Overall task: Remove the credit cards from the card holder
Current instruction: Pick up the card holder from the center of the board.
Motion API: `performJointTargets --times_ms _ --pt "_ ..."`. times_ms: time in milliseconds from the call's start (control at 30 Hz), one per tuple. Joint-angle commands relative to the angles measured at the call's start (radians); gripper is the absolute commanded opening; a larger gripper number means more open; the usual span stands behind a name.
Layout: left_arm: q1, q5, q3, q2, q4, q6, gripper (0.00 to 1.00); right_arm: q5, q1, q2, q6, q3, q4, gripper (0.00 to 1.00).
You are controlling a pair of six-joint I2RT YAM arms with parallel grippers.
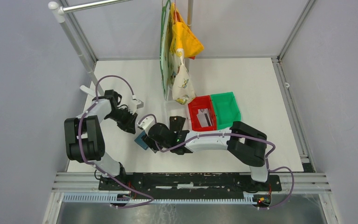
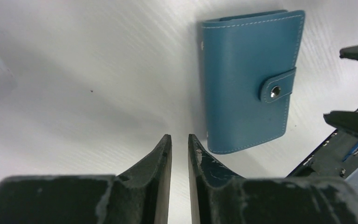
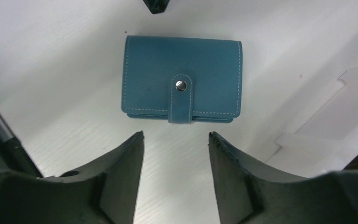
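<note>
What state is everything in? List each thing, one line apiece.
card holder: closed, tab snapped shut, lying flat.
left gripper: jaws a narrow gap apart, empty.
right gripper: open, empty, just short of the card holder.
red bin: holds a pale flat item.
green bin: nothing visible inside.

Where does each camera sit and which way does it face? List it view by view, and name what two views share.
Top external: above and behind the bases, facing down on the table; left arm and right arm show, card holder between them.
Left wrist: on the left arm, facing down past the narrowly parted left hand at the card holder.
Right wrist: on the right arm, facing down through the open right hand at it.
Shared: both wrist views show the closed card holder.
</note>
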Motion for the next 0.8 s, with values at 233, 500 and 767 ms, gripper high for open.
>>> performJointTargets --times_ms 233,500,767 --pt "-0.003 -0.055 -0.037 0.034 0.114 -0.056 0.25 0.047 0.000 0.102 -0.024 0.108 -0.011 0.49" --pt "-0.054 -0.075 -0.080 0.017 0.149 -0.057 0.24 0.086 0.006 0.078 0.004 0.015 0.032 0.49" --pt "-0.061 -0.072 -0.090 0.020 0.150 -0.058 0.24 0.074 0.008 0.105 -0.006 0.059 0.043 0.48"
